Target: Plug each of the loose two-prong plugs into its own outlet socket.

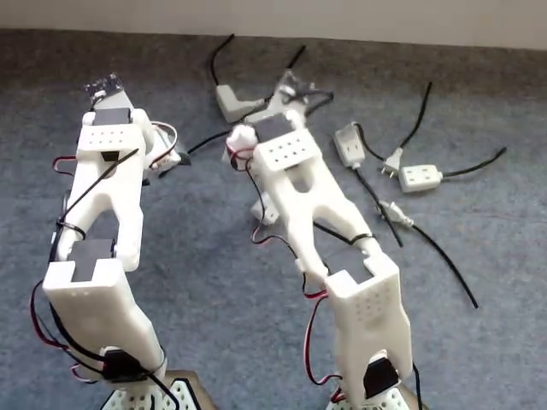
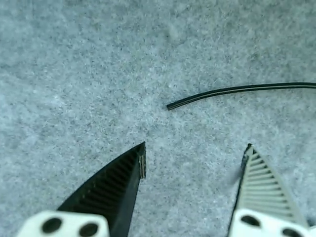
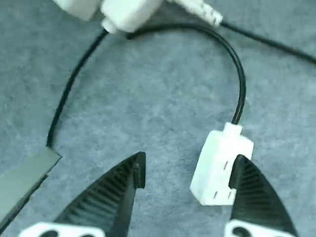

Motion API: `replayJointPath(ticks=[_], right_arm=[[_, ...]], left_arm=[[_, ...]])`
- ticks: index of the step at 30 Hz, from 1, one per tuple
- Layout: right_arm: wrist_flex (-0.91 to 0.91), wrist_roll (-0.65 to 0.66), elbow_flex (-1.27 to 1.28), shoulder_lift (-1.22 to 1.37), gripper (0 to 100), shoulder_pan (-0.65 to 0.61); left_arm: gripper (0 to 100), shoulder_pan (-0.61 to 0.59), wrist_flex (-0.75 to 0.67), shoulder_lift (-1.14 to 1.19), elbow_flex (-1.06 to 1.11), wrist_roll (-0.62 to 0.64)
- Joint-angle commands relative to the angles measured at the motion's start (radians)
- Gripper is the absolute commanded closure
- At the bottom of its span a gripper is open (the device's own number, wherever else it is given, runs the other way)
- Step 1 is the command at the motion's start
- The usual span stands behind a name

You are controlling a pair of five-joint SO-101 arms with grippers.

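My right gripper (image 3: 191,159) is open just above the carpet, with a white outlet socket (image 3: 219,167) lying between its fingers, close against one black finger (image 3: 252,190). The socket's black cable (image 3: 240,84) curves away to other white plug parts (image 3: 128,14). From above, the right gripper (image 1: 252,115) sits by a socket (image 1: 231,102) in the middle. My left gripper (image 2: 195,158) is open over bare carpet, with a loose black cable end (image 2: 170,104) ahead of it. In the high view the left gripper (image 1: 169,158) is at the left.
To the right lie another socket (image 1: 349,145), a socket block (image 1: 420,177) with a plug (image 1: 391,162) beside it, and a loose plug (image 1: 396,212) on a long black cable (image 1: 444,260). Grey carpet (image 1: 205,256) covers the table.
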Motion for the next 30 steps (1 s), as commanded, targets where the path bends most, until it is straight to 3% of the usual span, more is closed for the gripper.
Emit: replayJointPath(ticks=[1, 6, 9, 14, 21, 25, 30], right_arm=[[0.145, 0.29, -0.265, -0.028, 73.1, 0.079], [0.406, 0.697, -0.536, -0.028, 73.1, 0.183], [0.435, 0.876, -0.581, -0.041, 73.1, 0.285], [0.433, 1.178, -0.464, -0.073, 73.2, 0.467], [0.432, 1.643, -0.074, -0.082, 80.8, 0.634], [0.414, 1.791, 0.097, -0.081, 80.8, 0.685], [0.225, 1.809, 0.185, -0.077, 80.8, 0.723]], left_arm=[[69, -0.001, -0.011, -0.051, -0.01, 0.006], [69, -0.001, -0.011, -0.051, -0.007, 0.006], [69, 0.001, -0.012, -0.051, -0.007, 0.006], [69, 0.001, -0.012, -0.05, -0.007, 0.006], [69, 0.016, -0.034, -0.048, -0.004, 0.006], [69, 0.022, -0.034, -0.048, -0.004, 0.006], [69, 0.022, -0.034, -0.048, -0.004, 0.006]])
